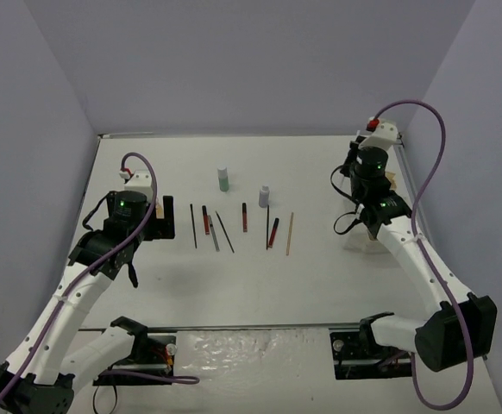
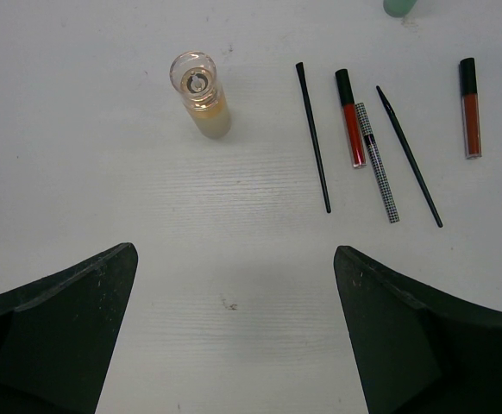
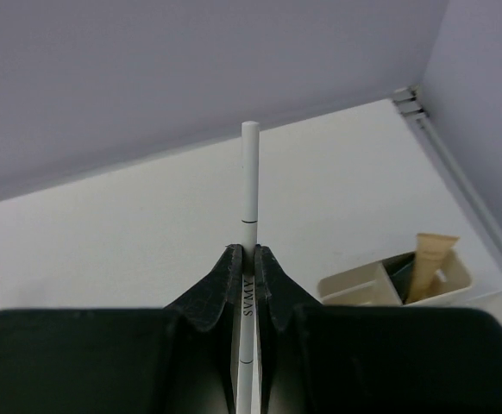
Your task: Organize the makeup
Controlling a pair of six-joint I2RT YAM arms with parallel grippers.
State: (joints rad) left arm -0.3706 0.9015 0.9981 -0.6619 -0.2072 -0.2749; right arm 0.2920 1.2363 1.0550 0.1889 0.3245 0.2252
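My right gripper (image 3: 244, 252) is shut on a white stick (image 3: 249, 164) and holds it up in the air, pointing toward the back wall. My left gripper (image 2: 234, 328) is open and empty, well above the table just in front of the beige bottle (image 2: 201, 97). Several sticks lie in a row mid-table: a black one (image 1: 192, 226), a red one (image 1: 244, 216) and a tan one (image 1: 290, 233) among them. The green-based bottle (image 1: 223, 179) and the grey bottle (image 1: 264, 195) stand behind the row.
The white tray (image 3: 354, 289) sits at the right near the side wall, below my right gripper, with a tan tube (image 3: 430, 259) standing in one compartment. My right arm (image 1: 372, 164) covers most of the tray in the top view.
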